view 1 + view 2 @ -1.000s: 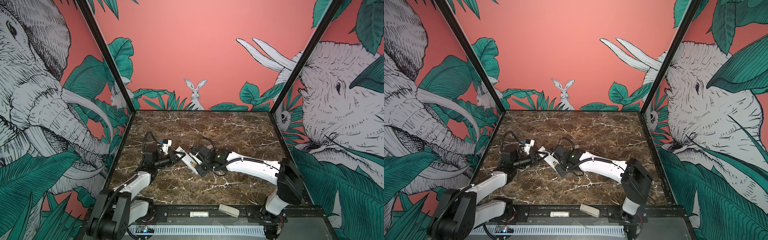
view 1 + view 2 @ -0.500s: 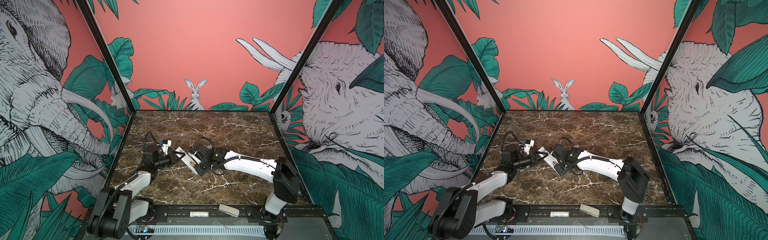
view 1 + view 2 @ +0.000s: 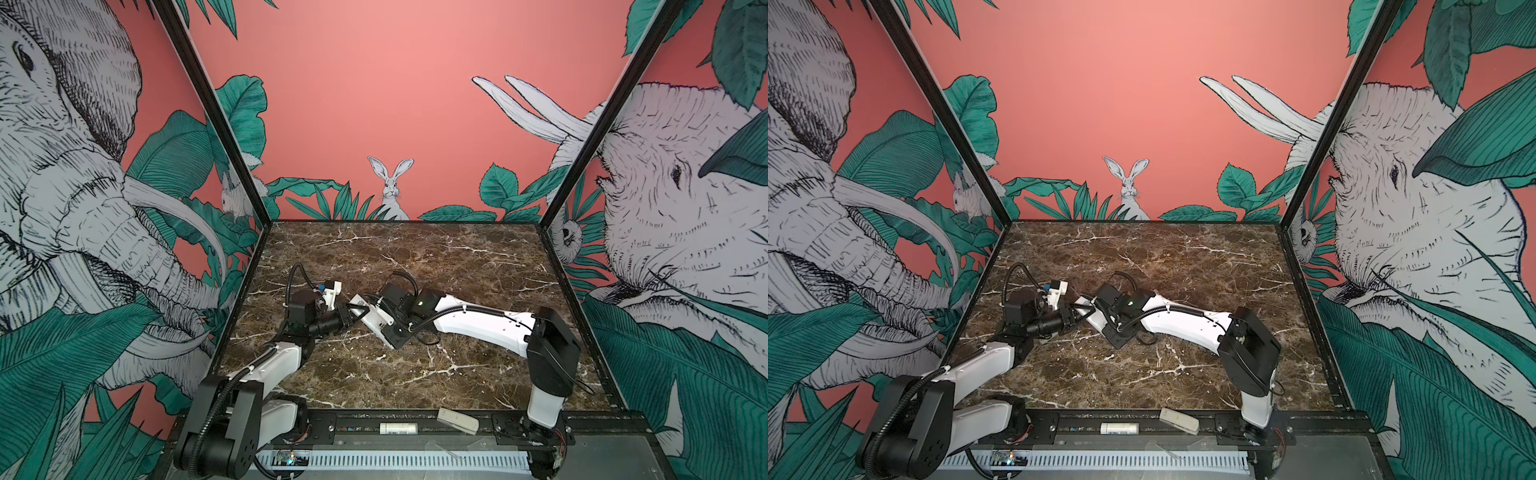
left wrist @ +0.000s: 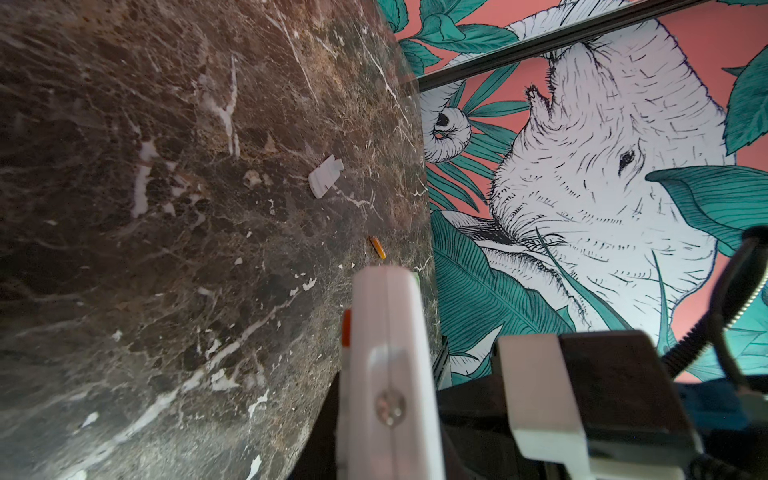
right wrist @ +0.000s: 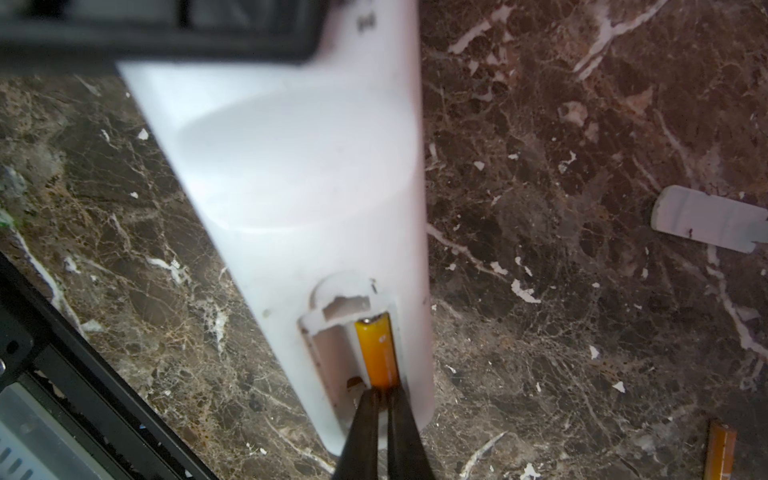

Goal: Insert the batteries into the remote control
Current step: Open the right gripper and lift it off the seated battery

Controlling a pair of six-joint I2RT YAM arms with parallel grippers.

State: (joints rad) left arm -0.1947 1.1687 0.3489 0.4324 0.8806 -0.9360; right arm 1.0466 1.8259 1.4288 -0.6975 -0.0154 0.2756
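The black left tool (image 3: 350, 316) is clenched on one end of the slim white plastic remote control (image 5: 299, 166). It holds the remote tilted, plain back up, over the brown, white-veined marble worktop (image 3: 374, 374). The remote's battery bay is uncovered. One glossy orange cylindrical battery (image 5: 377, 353) sits in one channel, and the neighbouring channel (image 5: 330, 353) is bare white plastic. The right tool (image 5: 383, 415) has its thin black fingers pinched together with nothing between them, and its tips press on that battery's near end. Toward the right wall, a flat white plastic cover (image 5: 706, 220) lies on the marble. The second orange battery (image 5: 721, 453) lies apart from it. On the black front rail (image 3: 357, 424) rest a white cylinder (image 3: 399, 428) and, to its right, a grey rectangular block (image 3: 457, 419).
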